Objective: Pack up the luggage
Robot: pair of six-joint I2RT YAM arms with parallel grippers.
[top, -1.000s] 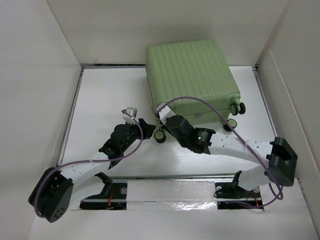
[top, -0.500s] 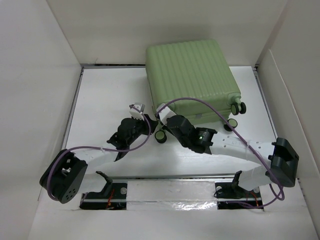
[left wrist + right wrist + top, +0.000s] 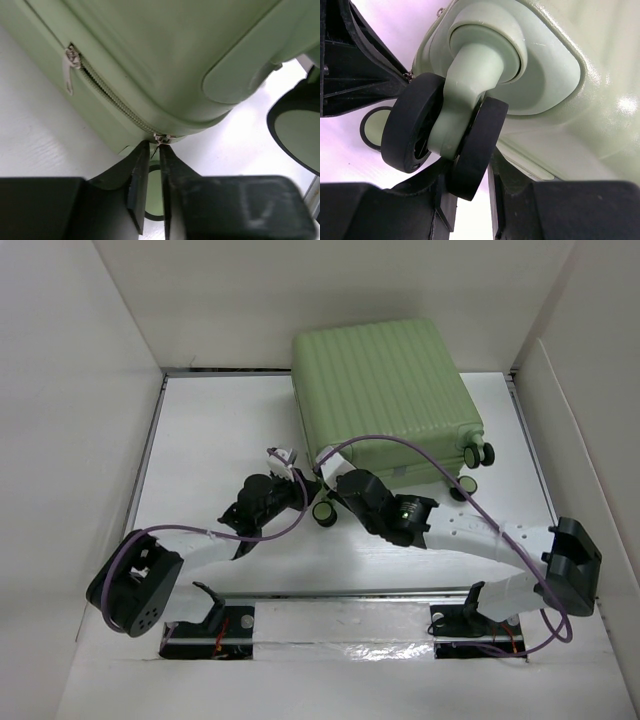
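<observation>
Lying closed and flat on the white surface [image 3: 210,440], the pale green luggage [image 3: 385,400] sits far centre-right, wheels toward the near side. Left gripper [image 3: 154,150] is at its near-left corner, jaws narrow with a slim gap, tips right at the zipper pull [image 3: 163,138]; can't tell if it's pinched. Right gripper [image 3: 470,195] is just right of it, jaws partway apart, holding a black twin wheel [image 3: 475,140] of the luggage between the fingers.

Both arms extended forward, left gripper [image 3: 155,145] pinching, right gripper [image 3: 469,175] clamped
</observation>
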